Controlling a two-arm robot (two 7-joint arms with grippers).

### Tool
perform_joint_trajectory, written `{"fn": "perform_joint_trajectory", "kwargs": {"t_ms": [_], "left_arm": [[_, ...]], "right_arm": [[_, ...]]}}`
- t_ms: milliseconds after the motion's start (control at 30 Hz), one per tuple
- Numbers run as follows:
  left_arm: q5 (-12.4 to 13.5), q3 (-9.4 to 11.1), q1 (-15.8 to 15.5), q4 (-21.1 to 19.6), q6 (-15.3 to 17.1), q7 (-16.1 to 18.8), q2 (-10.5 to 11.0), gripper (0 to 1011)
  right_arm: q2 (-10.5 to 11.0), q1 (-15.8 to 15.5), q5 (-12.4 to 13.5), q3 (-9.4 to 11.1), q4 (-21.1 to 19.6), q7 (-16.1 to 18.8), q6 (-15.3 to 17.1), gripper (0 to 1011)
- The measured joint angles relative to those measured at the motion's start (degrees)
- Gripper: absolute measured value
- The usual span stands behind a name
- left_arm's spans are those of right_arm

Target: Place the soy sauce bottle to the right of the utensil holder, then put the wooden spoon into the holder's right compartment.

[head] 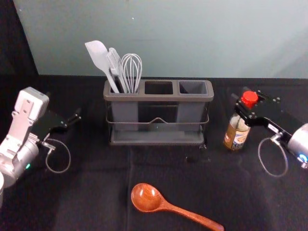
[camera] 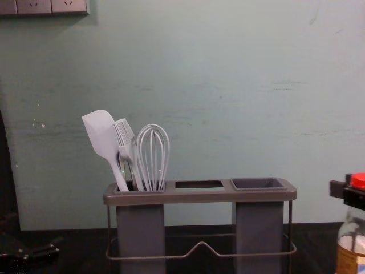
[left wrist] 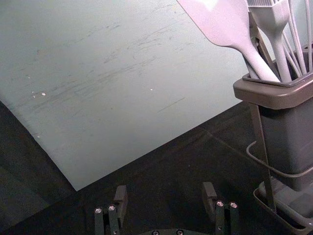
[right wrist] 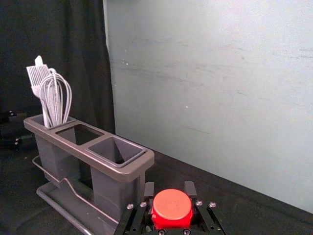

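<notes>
Bottle (head: 235, 137) in the head view hangs below your right claw (head: 240, 107), which grips its neck, with the holder (head: 159, 98) off to the claw's left. You already seem far enough right, so go straight down; I can't tell whether the base touches the cloth. The spoon (head: 146, 197) lies nearer you, to that claw's left, for the next step.

In the left wrist view, your left claw (left wrist: 165, 191) is spread wide and empty; leave it idle at the holder's left.

In the right wrist view, the fingers (right wrist: 149, 190) flank the red cap (right wrist: 172, 208). Keep the wrist level, let the base settle flat, then ease the grip.

In the chest view, keep the bottle under the claw upright, and back off without dragging the neck or bumping the holder.
</notes>
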Motion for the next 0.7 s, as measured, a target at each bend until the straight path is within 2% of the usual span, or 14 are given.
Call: {"fn": "perform_joint_trajectory", "kwargs": {"t_ms": [333,700], "left_arm": [[0.0,0.0,0.0,0.0,0.0,0.0,0.0,1005],[0.0,0.0,0.0,0.0,0.0,0.0,0.0,1005]], "right_arm": [[-2.65,4.49,-1.82,-2.85,4.54,0.45,-0.64,381],[-4.21,6.51,-2.3,-3.34,7.55,0.95,-2.84,382]]}}
